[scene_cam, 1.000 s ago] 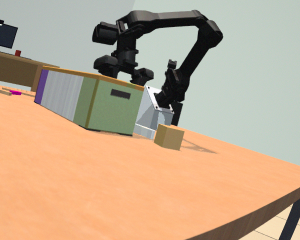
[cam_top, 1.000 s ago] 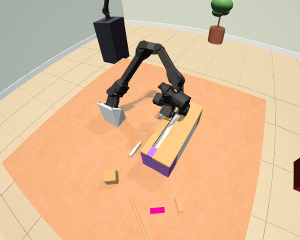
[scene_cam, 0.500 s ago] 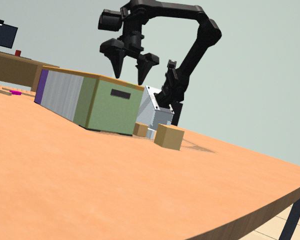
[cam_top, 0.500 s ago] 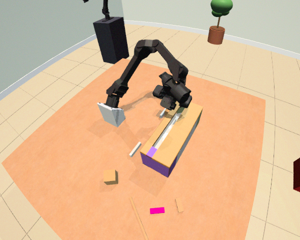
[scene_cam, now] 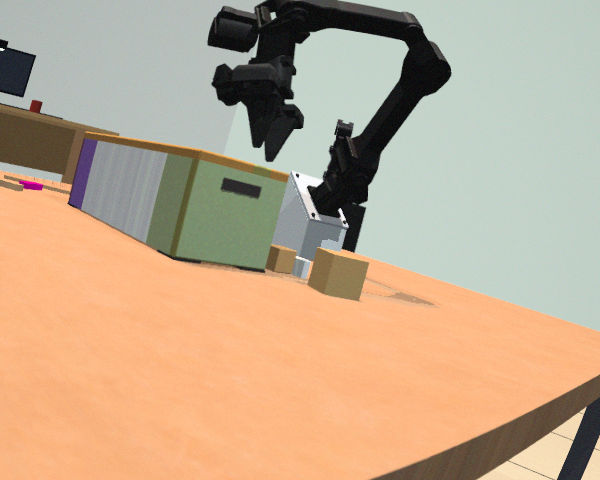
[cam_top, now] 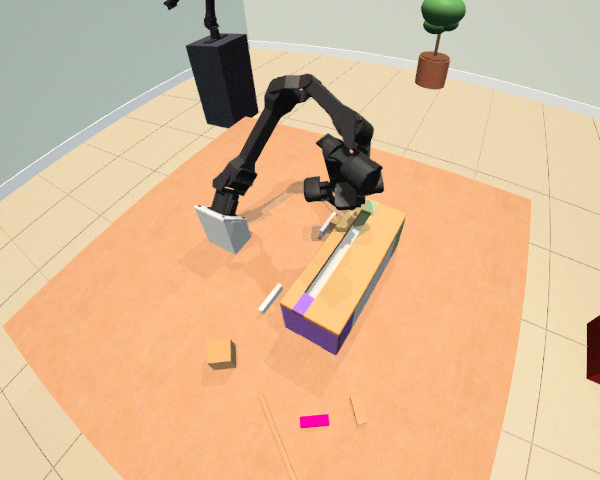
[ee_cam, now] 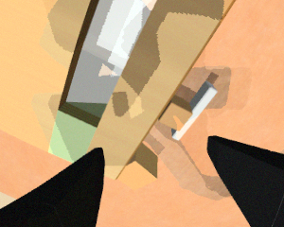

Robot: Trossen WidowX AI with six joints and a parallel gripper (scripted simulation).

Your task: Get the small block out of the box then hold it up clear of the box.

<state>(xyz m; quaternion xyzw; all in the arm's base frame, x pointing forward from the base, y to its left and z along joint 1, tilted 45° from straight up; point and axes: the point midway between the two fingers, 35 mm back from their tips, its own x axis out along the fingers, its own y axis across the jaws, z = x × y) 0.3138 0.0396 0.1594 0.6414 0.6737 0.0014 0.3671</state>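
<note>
A small tan block [cam_top: 334, 222] [scene_cam: 281, 259] [ee_cam: 175, 116] lies on the table outside the box [cam_top: 372, 258] [scene_cam: 233, 222] [ee_cam: 180, 38], beside its slotted long side near the green end. A short white bar [cam_top: 326, 226] [scene_cam: 301, 267] [ee_cam: 199, 109] lies right against or very close to the block. My gripper [scene_cam: 263, 153] [ee_cam: 156, 149] is open and points down above the green end's rear corner, higher than the lid. Nothing shows between the fingers. The block is ahead of the fingertips in the wrist view. The shelf inside is mostly hidden; no block shows through the slot.
A larger tan cube [scene_cam: 337, 273] [ee_cam: 134, 175] stands near the green end. Another cube [cam_top: 219, 353] and white bar [cam_top: 271, 298] lie toward the purple end. A magenta piece [cam_top: 314, 421], a flat tan piece [cam_top: 358, 410] and a thin stick [cam_top: 278, 439] lie beyond it.
</note>
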